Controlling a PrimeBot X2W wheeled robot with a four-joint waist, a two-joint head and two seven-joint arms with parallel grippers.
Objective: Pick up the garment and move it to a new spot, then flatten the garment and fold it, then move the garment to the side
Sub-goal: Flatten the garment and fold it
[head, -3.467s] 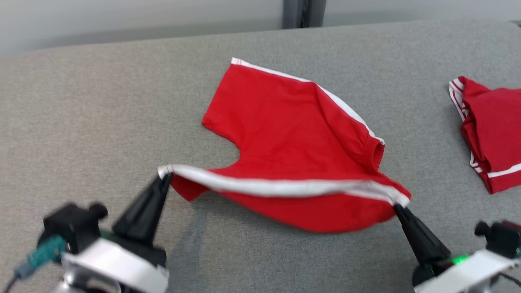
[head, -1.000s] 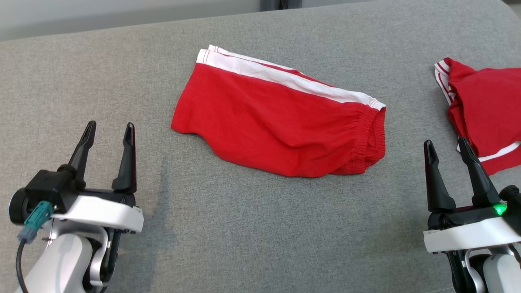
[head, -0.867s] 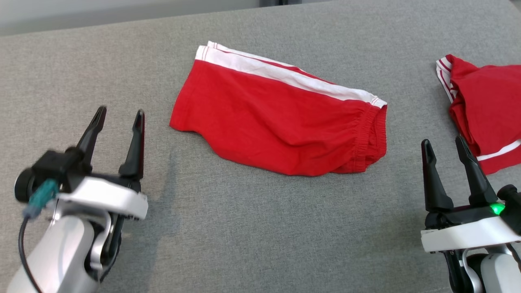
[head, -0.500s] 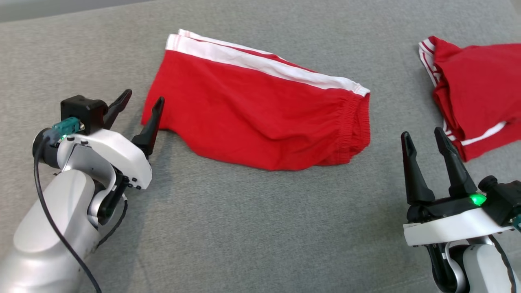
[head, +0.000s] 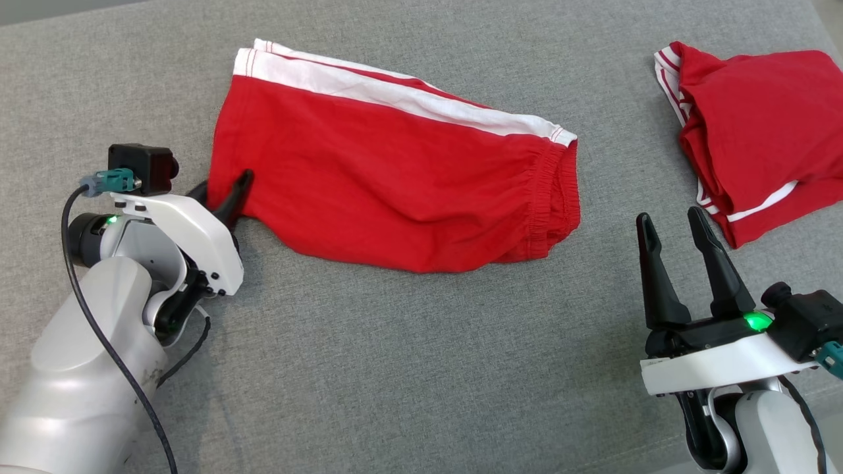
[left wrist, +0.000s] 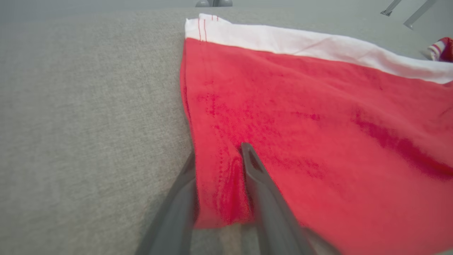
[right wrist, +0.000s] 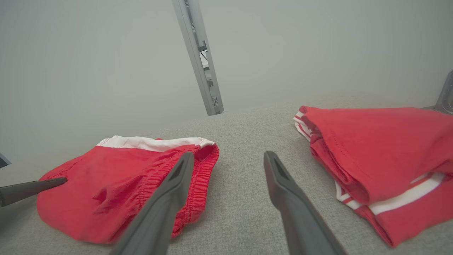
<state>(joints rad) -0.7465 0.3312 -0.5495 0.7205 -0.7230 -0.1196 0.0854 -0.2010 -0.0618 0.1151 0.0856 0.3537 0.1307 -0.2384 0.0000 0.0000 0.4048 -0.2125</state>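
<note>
The left end effector [left wrist: 218, 152] straddles the garment [head: 395, 178] hem, perhaps pinching; right end effector [head: 668, 217] hovers spread.

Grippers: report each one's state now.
Left gripper: open, fingers astride the hem of the red white-striped shorts.
Right gripper: open, holding nothing.
</note>
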